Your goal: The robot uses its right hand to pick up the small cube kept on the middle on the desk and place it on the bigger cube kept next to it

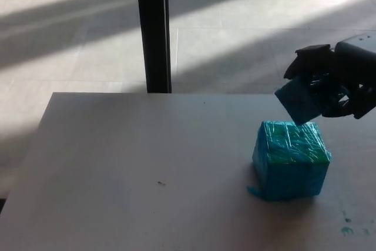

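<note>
A big blue-green cube (291,159) wrapped in shiny tape stands on the grey desk (147,168) at the right. My right hand (335,80) reaches in from the right edge, shut on a small blue cube (298,101). The small cube is tilted and hangs just above the back top edge of the big cube, apart from it as far as I can tell. My left hand does not show.
A black vertical post (154,27) rises behind the desk's far edge. Beyond it lies a tiled floor with bands of sunlight. A few green specks (346,224) mark the desk near the right front corner.
</note>
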`<state>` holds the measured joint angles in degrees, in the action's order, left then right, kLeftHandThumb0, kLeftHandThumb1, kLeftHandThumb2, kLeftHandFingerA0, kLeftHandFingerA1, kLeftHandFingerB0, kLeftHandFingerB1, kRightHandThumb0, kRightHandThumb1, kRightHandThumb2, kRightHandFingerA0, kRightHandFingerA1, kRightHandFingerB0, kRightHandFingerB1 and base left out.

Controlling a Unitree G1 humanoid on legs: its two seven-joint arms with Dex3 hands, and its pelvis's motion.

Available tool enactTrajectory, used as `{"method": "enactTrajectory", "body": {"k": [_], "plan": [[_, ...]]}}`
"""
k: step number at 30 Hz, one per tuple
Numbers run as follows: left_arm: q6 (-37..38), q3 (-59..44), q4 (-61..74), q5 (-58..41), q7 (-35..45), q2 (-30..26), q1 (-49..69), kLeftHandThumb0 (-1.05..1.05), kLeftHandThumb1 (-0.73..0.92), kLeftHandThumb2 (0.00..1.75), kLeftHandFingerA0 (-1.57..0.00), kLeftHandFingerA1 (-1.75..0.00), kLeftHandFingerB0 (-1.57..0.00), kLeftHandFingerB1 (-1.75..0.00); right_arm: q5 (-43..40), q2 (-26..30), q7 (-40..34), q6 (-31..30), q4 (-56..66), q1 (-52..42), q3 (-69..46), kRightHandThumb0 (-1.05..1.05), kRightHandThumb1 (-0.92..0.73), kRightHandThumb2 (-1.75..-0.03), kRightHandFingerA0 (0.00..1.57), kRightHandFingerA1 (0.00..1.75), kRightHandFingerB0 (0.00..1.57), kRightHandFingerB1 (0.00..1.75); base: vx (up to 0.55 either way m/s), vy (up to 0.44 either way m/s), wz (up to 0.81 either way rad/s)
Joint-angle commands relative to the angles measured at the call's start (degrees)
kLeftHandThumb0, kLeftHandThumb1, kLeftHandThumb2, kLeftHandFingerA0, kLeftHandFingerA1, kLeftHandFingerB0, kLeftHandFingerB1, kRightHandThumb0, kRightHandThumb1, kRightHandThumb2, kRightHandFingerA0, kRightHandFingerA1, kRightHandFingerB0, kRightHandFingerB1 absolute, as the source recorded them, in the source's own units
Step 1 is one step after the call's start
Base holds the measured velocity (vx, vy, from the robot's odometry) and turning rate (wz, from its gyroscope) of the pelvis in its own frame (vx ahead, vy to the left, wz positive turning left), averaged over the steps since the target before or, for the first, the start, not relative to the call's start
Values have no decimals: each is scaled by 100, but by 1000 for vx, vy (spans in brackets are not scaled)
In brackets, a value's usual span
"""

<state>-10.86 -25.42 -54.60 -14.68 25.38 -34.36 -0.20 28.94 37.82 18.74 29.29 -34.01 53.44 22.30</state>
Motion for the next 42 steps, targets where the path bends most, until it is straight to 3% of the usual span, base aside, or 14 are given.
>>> {"method": "enactTrajectory", "body": {"k": [1, 7, 12, 16, 17, 25, 28, 35, 36, 37, 39, 40, 41, 42], "plan": [[29, -22, -21, 8, -7, -156, 41, -83, 82, 65, -37, -46, -27, -36, -159, 119, 1243, -316, 551, -280, 167, -17, -63, -83, 86, 153, 85, 115, 0, 0, 0], [-14, -19, 5, 26, -111, -132, 40, -83, 82, 64, -41, -46, -30, -36, -41, 142, 1423, -492, 558, -346, 190, -21, -62, -69, 79, 142, 84, 107, 0, 0, 0], [-2, -3, -3, 41, -119, -143, 28, -82, 82, 65, -42, -48, -30, -37, 129, 33, 1496, -552, 323, -318, 315, -23, -62, -67, 80, 155, 84, 99, 0, 0, 0], [-69, 3, 17, 27, -102, -150, 13, -81, 82, 65, -41, -47, -29, -36, 219, -72, 1467, -664, 229, -345, 363, -22, -64, -70, 75, 147, 82, 104, 0, 0, 0], [-26, 6, -36, 35, -95, -155, -2, -82, 82, 65, -41, -47, -29, -36, 200, -160, 1308, -556, 97, -344, 355, -23, -63, -68, 79, 139, 83, 93, 0, 0, 0], [25, 42, -120, 67, -88, -186, -42, -84, 82, 65, -40, -45, -29, -35, 420, -574, 902, -740, -372, -159, 386, -26, -61, -71, 83, 151, 85, 95, 0, 0, 0], [23, 27, -135, 35, -91, -187, -52, -83, 81, 64, -43, -48, -30, -36, 476, -673, 868, -925, -416, -109, 377, -23, -63, -75, 86, 140, 87, 85, 0, 0, 0], [-5, -36, -259, -29, -115, -187, -126, -83, 80, 64, -42, -47, -31, -36, 624, -779, 558, -936, -479, -118, 391, -25, -77, -65, 71, 153, 71, 53, 0, 0, 0], [18, -7, -299, 0, -78, -203, -135, -85, 81, 65, -41, -47, -31, -36, 568, -746, 657, -989, -320, -168, 342, -38, -76, -63, 69, 100, 37, 37, 0, 0, 0], [6, -15, -264, -12, -67, -201, -119, -85, 81, 65, -42, -49, -31, -36, 591, -720, 693, -1021, -236, -186, 346, -44, -74, -61, 54, 73, 23, 34, 0, 0, 0], [-6, -21, -241, -21, -64, -202, -131, -85, 81, 65, -42, -49, -31, -36, 609, -705, 715, -1053, -180, -181, 334, -44, -74, -61, 54, 73, 23, 34, 0, 0, 0], [-13, 1, -227, -5, -36, -213, -122, -84, 82, 65, -41, -47, -30, -36, 754, -675, 760, -1177, -75, -169, 401, -53, -64, -62, 21, 45, 11, 22, 0, 0, 0], [-39, 4, -216, -3, -38, -228, -134, -85, 81, 64, -41, -46, -30, -35, 869, -634, 754, -1209, -10, -164, 454, -59, -41, -84, 0, 41, 1, 29, 0, 0, 0], [-5, 13, -227, 7, -25, -232, -131, -84, 82, 65, -41, -46, -30, -36, 1043, -577, 768, -1276, 104, -157, 540, -78, -44, -79, 0, 11, 0, 12, 0, 0, 0]]}}
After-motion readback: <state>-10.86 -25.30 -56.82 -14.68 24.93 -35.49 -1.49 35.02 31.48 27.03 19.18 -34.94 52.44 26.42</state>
